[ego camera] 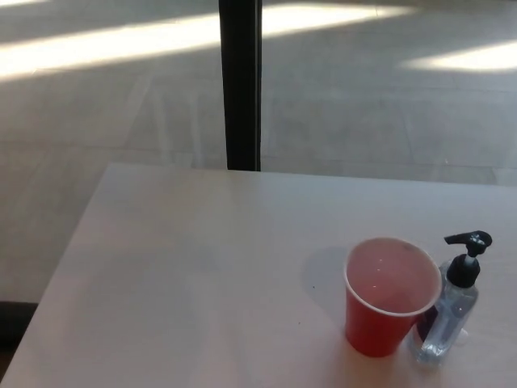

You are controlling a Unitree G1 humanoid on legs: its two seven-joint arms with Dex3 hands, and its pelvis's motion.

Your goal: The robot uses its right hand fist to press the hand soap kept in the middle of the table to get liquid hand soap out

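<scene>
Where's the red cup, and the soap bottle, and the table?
red cup (pixel 380 319), head view, on its red outer wall.
soap bottle (pixel 452 315), head view, on its clear body below the black pump.
table (pixel 202 275), head view, on a bare part of its top.

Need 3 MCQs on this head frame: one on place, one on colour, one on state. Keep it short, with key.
1. Where does the soap bottle stand relative to the cup?
A. Close beside it on the picture's right
B. Far off at the table's left edge
C. Inside the cup

2. What colour is the cup's outside?
A. Blue
B. Red
C. Green

3. What is the state of the pump on the bottle?
A. Pressed under a robot hand
B. Lying detached on the table
C. Untouched, no hand in view

Key: 1 A, the clear bottle stands just right of the cup, near the table's right side. 2 B, the cup wall is red with a white rim. 3 C, the black pump sits on the upright bottle and no robot hand shows.
</scene>
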